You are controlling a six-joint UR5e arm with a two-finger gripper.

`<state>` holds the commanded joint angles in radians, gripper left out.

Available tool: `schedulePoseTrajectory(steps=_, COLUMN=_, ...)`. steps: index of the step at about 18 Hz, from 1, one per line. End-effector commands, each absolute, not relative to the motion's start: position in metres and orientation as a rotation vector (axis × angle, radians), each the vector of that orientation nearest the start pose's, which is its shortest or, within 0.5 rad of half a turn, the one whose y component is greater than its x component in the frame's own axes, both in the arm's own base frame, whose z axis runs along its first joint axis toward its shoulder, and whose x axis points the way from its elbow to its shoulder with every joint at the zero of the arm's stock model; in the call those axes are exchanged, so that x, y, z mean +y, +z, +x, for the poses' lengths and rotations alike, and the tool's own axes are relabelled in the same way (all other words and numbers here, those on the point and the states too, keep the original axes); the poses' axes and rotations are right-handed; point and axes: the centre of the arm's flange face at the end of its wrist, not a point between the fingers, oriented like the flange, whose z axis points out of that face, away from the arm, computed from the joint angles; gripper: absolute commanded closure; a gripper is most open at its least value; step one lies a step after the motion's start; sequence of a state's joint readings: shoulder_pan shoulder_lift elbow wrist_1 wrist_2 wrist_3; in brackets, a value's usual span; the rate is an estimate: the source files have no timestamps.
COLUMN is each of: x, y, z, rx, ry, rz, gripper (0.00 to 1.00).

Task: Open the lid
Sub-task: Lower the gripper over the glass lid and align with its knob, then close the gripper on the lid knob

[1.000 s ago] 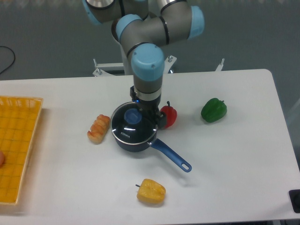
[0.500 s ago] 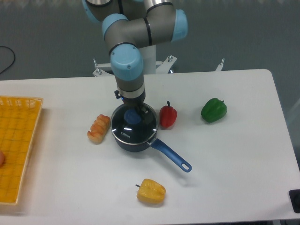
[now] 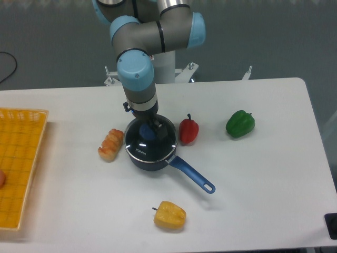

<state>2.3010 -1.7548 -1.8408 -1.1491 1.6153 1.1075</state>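
The lid, clear glass with a metal rim and small white lettering, lies on a dark blue saucepan whose long blue handle points toward the front right. Its blue knob sits at the centre. My gripper hangs straight down over the knob, its fingers right at the knob. The fingers are open, not closed on the knob.
A red pepper stands just right of the pan and a green pepper further right. A croissant lies left of the pan. A yellow pepper lies near the front. An orange basket sits at the left edge.
The arm has swung left, from the pan's right rim to above the lid's centre. The pan, lid and food have not moved.
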Motion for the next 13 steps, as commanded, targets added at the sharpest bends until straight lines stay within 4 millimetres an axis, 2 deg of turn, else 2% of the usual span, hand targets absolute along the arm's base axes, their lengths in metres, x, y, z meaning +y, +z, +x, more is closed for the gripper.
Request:
schedulePoseTrajectory(steps=8, x=0.483, y=0.292, z=-0.251, rx=0.635, ry=0.009, rz=-3.165, gripper=0.00)
schedulePoseTrajectory(steps=13, x=0.485, y=0.291, z=-0.250, rx=0.654, ry=0.014, rz=-3.171, gripper=0.00)
